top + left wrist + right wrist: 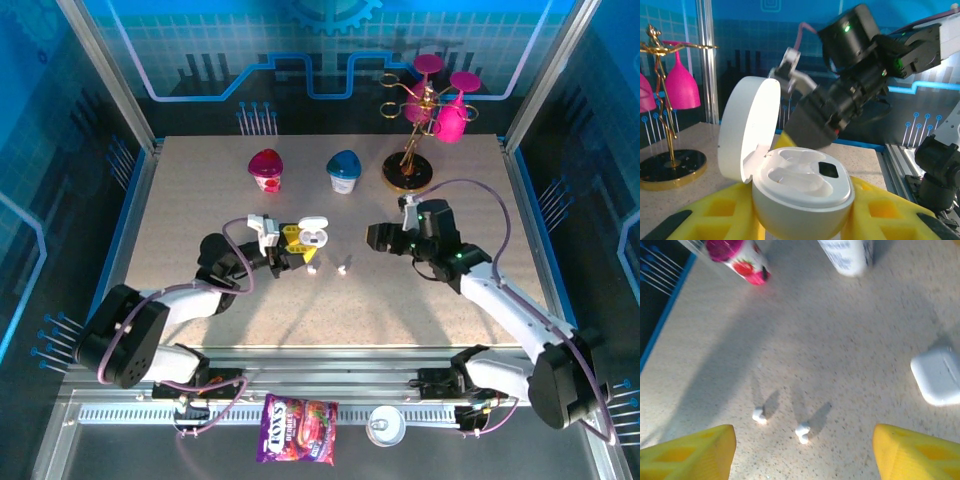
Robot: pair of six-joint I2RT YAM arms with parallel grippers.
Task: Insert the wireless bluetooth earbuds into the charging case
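A white charging case point(805, 192) with its lid point(747, 130) swung open sits between the yellow fingers of my left gripper point(800, 216), which is shut on its body. Its two recesses look empty. From above, the case point(316, 238) and left gripper point(298, 244) are at mid-table. Two tiny white earbuds point(312, 268) point(343, 268) lie loose on the table just in front of them. My right gripper point(373, 238) hovers to the right, open and holding nothing. In its wrist view the earbuds point(759, 415) point(802, 432) lie between and beyond the yellow fingertips of the right gripper point(803, 442).
A second white case point(937, 375), closed, lies on the table right of the earbuds. At the back stand a pink-lidded cup point(266, 168), a blue-lidded cup point(343, 170) and a gold rack with pink glasses point(425, 120). A candy bag point(297, 443) lies by the near rail.
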